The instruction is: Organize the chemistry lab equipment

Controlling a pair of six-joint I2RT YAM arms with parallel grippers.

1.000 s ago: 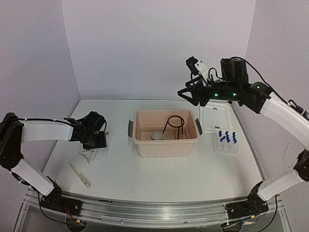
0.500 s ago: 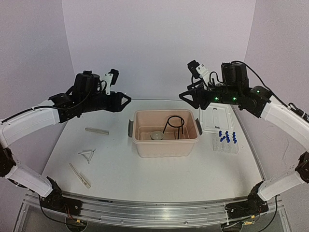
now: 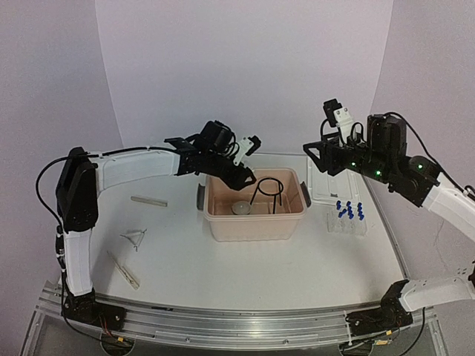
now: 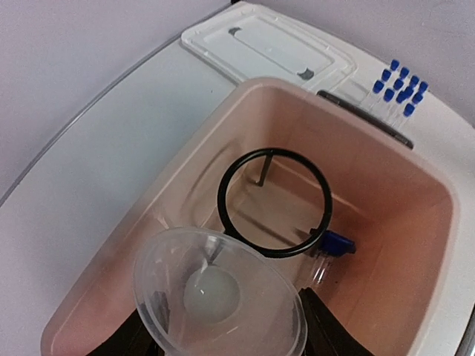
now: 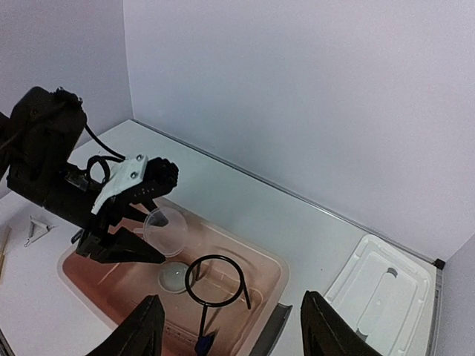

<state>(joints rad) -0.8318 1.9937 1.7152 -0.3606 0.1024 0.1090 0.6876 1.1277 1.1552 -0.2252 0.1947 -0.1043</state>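
Observation:
My left gripper is shut on the clear funnel and holds it above the left end of the beige tub. The funnel also shows in the right wrist view. The black wire ring stand stands in the tub, with a blue-capped tube lying beside its foot. My right gripper is open and empty in the air, right of the tub. The clear tube rack with blue-capped tubes stands at the right. The wooden clamp and a pale rod lie on the left.
A round grey disc lies on the tub floor under the funnel. The white lid lies behind the rack, right of the tub. A small pale wire-like item lies between the rod and the clamp.
My left arm rose from the table at the left and swung right over the tub with the funnel. My right arm drew back to the right.

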